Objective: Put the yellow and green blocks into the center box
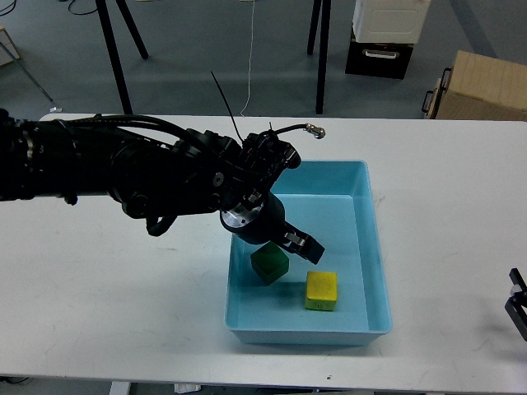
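A light blue box sits on the white table. Inside it lie a green block at the left and a yellow block nearer the front. My left gripper hangs over the box, well above the two blocks, open and empty; one finger points toward the yellow block. The yellow block rests free on the box floor. Only the tip of my right gripper shows at the right edge, too small to read.
The white table stretches left and right of the box. Behind it are a cardboard box, a black crate and stand legs on the floor.
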